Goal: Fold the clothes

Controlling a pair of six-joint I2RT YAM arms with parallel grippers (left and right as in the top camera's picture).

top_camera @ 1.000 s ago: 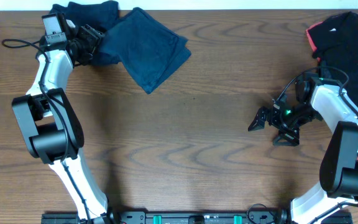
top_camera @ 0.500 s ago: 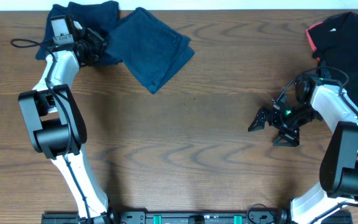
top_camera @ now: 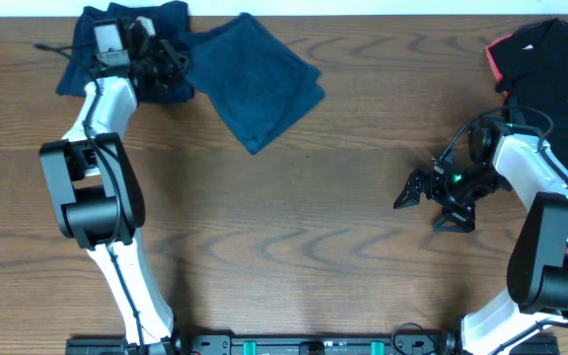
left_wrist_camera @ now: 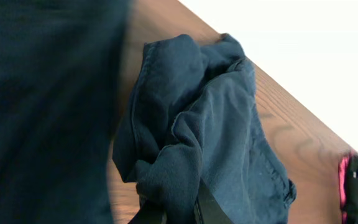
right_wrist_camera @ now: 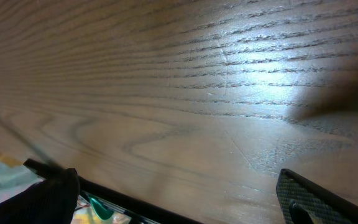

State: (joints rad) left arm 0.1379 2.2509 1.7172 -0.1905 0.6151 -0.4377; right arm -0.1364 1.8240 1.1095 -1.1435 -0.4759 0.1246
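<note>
Tabletop (top_camera: 314,247), blue cloth (top_camera: 264,84) (left hand (left_wrist_camera: 176,211) half-buried)

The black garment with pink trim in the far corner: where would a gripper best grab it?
Probably the black garment by its pink-trimmed edge, the right gripper coming from mid-table: that edge lies exposed, the rest runs out of view.

— How did the table (top_camera: 294,247) look?
— Brown wood, smooth, faintly glossy under my right wrist.
— And the blue cloth (top_camera: 264,89) at eleven o'clock?
— Matt, soft, finely woven. The black garment (top_camera: 550,74) at two o'clock was matt too.
</note>
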